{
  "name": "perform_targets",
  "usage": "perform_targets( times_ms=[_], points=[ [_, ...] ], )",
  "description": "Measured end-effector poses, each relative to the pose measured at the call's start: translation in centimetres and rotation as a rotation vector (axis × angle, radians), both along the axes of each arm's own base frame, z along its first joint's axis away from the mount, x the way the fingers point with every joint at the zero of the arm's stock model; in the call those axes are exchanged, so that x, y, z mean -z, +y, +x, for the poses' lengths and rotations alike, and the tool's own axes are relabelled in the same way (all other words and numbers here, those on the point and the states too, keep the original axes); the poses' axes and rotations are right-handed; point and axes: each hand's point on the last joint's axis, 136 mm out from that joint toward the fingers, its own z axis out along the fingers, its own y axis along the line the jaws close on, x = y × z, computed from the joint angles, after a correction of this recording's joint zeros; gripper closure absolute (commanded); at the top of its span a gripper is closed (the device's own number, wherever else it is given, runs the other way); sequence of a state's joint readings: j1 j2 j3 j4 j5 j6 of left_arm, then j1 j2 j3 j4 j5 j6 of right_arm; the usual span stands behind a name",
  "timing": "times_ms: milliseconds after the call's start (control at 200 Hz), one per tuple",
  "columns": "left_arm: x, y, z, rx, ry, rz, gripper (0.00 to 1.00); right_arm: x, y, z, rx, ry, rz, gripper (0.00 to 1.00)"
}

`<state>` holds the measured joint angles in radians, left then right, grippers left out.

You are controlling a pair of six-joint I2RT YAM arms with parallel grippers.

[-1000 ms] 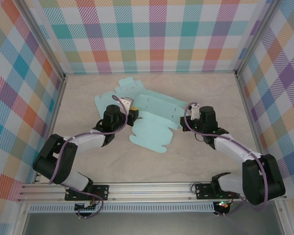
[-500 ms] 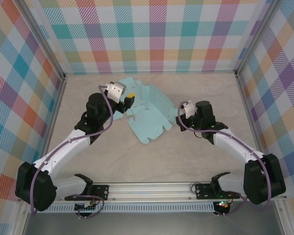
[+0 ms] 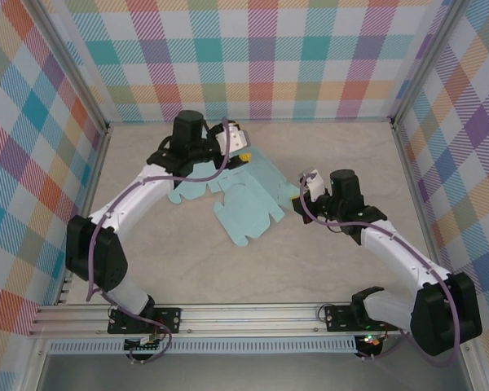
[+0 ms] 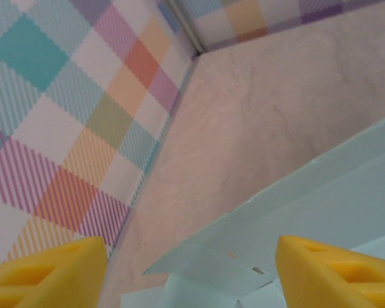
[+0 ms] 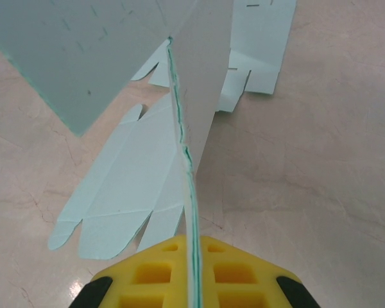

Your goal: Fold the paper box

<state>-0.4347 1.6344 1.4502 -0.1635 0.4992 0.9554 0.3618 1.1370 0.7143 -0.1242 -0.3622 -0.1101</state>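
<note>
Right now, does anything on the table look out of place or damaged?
The paper box lies crooked on the table: one panel stands on edge, pinched in the right gripper. The left gripper hangs open over its far end, holding nothing. I see no tears.

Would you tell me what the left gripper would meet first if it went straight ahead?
Probably the paper box: its flap lies between the fingers of the open left gripper; depth unclear.

Pastel plaid walls (image 3: 261,57) enclose a pale marbled table (image 3: 253,269), metal rail (image 3: 253,314) along its near edge.
</note>
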Motion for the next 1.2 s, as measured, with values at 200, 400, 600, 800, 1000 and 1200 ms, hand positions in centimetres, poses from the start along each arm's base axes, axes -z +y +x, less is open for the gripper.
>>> perform_targets(
  times_ms=[200, 400, 600, 800, 1000, 1200],
  points=[
    [1.7, -0.8, -0.2, 0.117, 0.036, 0.125, 0.34, 0.0, 0.1, -0.2, -0.011, 0.002, 0.003, 1.00],
    [4.9, -0.9, 0.5, 0.135, 0.079, 0.208, 0.38, -0.1, 0.3, -0.4, -0.024, 0.006, 0.012, 1.00],
    [7.3, -1.3, 1.2, 0.129, 0.104, 0.253, 0.38, -0.2, 0.5, -0.6, -0.037, 0.010, 0.021, 1.00],
    [6.7, -2.3, 2.0, 0.137, 0.068, 0.262, 0.50, -0.2, 0.6, -0.6, -0.041, 0.012, 0.024, 1.00],
    [6.4, -2.9, 2.1, 0.141, 0.038, 0.278, 0.48, -0.4, 0.7, -0.7, -0.048, 0.015, 0.028, 1.00],
    [6.3, -2.9, 2.2, 0.141, 0.025, 0.287, 0.48, -0.2, 0.7, -0.6, -0.051, 0.023, 0.027, 1.00]
  ],
)
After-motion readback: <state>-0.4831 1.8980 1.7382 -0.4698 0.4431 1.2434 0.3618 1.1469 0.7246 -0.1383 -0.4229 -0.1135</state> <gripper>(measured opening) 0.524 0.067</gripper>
